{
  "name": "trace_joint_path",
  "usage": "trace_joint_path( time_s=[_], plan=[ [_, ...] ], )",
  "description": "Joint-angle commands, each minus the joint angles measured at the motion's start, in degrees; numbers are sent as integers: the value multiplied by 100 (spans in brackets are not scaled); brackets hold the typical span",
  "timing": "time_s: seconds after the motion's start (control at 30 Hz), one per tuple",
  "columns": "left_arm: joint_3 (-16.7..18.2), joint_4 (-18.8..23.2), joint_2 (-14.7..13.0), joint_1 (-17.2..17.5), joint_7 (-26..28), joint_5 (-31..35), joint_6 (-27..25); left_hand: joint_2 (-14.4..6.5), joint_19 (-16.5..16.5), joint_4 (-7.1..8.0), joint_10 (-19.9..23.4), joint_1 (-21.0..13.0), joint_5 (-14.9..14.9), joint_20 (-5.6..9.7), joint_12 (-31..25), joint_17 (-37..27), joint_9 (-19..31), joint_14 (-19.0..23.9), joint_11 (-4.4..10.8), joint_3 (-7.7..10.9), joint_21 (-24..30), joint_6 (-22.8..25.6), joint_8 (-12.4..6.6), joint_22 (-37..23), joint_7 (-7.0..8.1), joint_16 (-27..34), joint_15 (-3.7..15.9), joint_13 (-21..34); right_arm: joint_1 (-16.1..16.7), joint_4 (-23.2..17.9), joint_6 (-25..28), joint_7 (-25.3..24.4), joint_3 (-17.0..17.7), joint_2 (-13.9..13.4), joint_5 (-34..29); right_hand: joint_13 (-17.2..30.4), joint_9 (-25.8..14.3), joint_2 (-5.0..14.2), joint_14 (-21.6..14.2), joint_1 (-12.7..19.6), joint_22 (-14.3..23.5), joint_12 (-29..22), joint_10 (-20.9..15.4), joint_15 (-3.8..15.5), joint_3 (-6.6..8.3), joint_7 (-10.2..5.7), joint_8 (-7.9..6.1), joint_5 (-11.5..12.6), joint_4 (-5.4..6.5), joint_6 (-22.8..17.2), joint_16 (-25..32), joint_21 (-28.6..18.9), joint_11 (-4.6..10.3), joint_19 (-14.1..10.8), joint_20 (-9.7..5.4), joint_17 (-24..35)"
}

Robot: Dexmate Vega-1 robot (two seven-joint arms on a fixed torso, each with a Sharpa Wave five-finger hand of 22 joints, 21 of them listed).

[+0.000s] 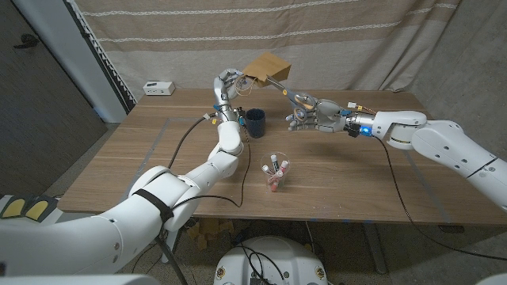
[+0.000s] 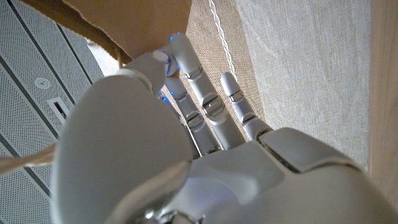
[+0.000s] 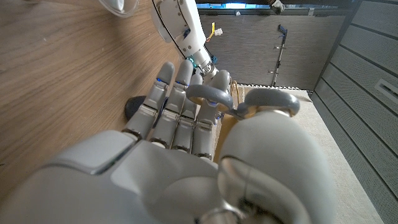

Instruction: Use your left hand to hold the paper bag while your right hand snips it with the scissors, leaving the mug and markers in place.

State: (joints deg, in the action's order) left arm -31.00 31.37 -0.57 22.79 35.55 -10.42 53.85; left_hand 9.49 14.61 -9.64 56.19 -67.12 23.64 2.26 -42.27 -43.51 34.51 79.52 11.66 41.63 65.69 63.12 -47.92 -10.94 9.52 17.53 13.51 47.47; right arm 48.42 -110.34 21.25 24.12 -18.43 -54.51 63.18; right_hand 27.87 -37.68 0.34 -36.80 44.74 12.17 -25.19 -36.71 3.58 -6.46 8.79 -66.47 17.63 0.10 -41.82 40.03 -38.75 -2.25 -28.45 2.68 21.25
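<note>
Wooden table (image 1: 341, 178) before a beige striped curtain (image 1: 333, 39). Held aloft over the far edge: brown paper bag (image 1: 268, 66), tilted, pinched at its lower left corner by the left hand (image 1: 228, 81), fingers closed on the paper; in the left wrist view, same brown paper (image 2: 124, 25) pressed between thumb and fingertips (image 2: 181, 46). Reaching up to the bag's right side: scissors (image 1: 287, 89) with pale handles, gripped in the right hand (image 1: 313, 115), blades angled toward the bag's lower edge and touching or just beside it; cannot tell which. In the right wrist view, right hand (image 3: 186, 155) curled round the scissor handle, fingers (image 3: 177, 93) part closed. Below the left hand, upright on the table: dark blue mug (image 1: 255, 122), just beside the left forearm. Nearer the front edge, well apart from the mug: clear cup of pink and white markers (image 1: 275, 172). At the far left corner: small white box (image 1: 158, 87).
</note>
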Motion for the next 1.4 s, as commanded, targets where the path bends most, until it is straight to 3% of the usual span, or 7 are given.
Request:
trace_joint_path(
  time_s=[0.03, 0.47, 0.63, 0.9, 1.4],
  plan=[
    [30, -204, 41, -100, -62, -55, 155, 18, -27, -2, 10, 28, -14, 782, -10, -8, -27, -13, -8, 21, 38, -4, -15, 5, 9, -11, 0, 8, 280, -261, -77, -225, 243, -157, 100, -36, -24, 7, 38, -38, -13, 37, 18, 266, -59, 15, -27, 27, 6, 34, -39, 12, 13, -11, 72, -20],
    [112, 76, -94, 61, -107, -113, 224, 18, -35, -1, 4, 33, -15, 783, -11, -9, -21, -26, -8, 24, 56, -18, -28, 1, -13, -21, 0, 4, 293, -381, -110, -471, 207, -115, 21, -156, 37, 21, 65, -72, -54, 103, 28, 214, -80, 14, -25, 45, -4, 51, -116, 30, 8, 9, 108, -82],
    [200, -263, 24, -22, -424, -359, 454, 11, -45, 2, -5, 34, -13, 782, -6, -4, 4, -32, -7, 26, 58, -31, -43, 2, 7, -31, 0, -3, 455, -494, -229, -608, 290, -167, -33, -199, 38, 29, 64, -80, -65, 125, 29, 219, -85, 11, -25, 50, -9, 90, -140, 36, -5, 15, 133, -105],
    [169, -396, 73, -80, -427, -308, 542, 11, -52, 1, -11, 33, -12, 789, -11, -12, -9, -25, -8, 21, 73, -37, -40, 0, 12, -29, 1, 3, 617, -466, -382, -617, 429, -236, -31, -260, 60, 42, 74, -87, -79, 154, 25, 222, -90, 4, -30, 58, -18, 100, -176, 41, -14, 13, 139, -135],
    [160, -661, 152, -167, -511, -400, 616, 10, -57, 1, -11, 33, -8, 784, -13, -8, -24, -21, -9, 26, 80, -31, -50, 4, -2, -36, 1, -6, 583, -464, -359, -644, 411, -235, -32, -369, 104, 80, 59, -87, -96, 202, 7, 219, -89, -12, -43, 71, -40, 105, -226, 55, -10, 21, 148, -187]
  ],
)
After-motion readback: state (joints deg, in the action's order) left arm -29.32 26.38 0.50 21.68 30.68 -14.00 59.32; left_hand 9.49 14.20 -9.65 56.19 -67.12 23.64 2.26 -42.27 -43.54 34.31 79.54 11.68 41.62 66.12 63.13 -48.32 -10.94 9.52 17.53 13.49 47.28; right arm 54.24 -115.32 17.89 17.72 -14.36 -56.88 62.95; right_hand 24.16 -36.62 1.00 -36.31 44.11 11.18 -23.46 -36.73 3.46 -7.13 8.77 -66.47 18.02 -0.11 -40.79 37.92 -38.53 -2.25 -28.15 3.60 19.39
